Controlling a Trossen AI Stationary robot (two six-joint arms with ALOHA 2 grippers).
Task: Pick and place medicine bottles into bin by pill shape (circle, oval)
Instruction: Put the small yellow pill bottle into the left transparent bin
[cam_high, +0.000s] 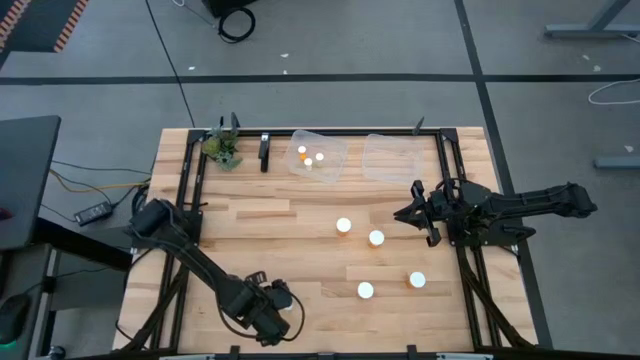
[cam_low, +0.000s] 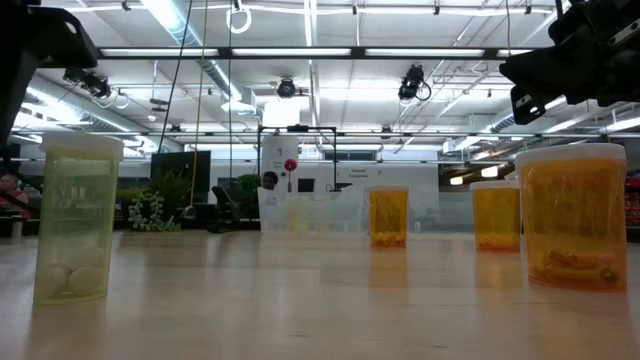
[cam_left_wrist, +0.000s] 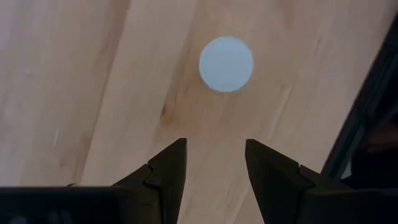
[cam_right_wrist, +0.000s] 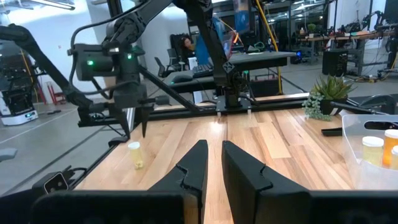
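We see the left gripper (cam_high: 283, 297) hanging over the near-left part of the wooden table (cam_high: 280, 225), pointed straight down, its two dark wedge-shaped fingers (cam_left_wrist: 163, 177) spread apart with nothing between them. Directly under it stands a small medicine bottle (cam_left_wrist: 226, 63), which in the left wrist view is only a round white cap seen end-on, lying just beyond the fingertips and a little off their centre line; so the bottle stands upright, its long axis vertical. In the right wrist view the same bottle (cam_right_wrist: 135, 155) shows as a pale translucent cylinder standing just below the left arm's tips. The right gripper (cam_high: 408, 213) hovers at the right side of the table, held level and facing left, its fingers (cam_right_wrist: 190, 167) nearly together with only a narrow gap and holding nothing. Four more bottles stand upright in the open middle of the table, white caps up: one (cam_high: 344, 225) and another (cam_high: 376, 238) closest to the right gripper, two more (cam_high: 365, 290) (cam_high: 417, 280) nearer the front edge. In the low view these are amber, see-through plastic cylinders, and the wide one (cam_low: 570, 217) has pills lying at its bottom. At the far edge sit two clear plastic bins: the left bin (cam_high: 334, 161) holds three small bottles (cam_high: 310, 159), and the right bin (cam_high: 398, 158) sits beside it. A green plant (cam_high: 222, 148) stands at the far-left corner.
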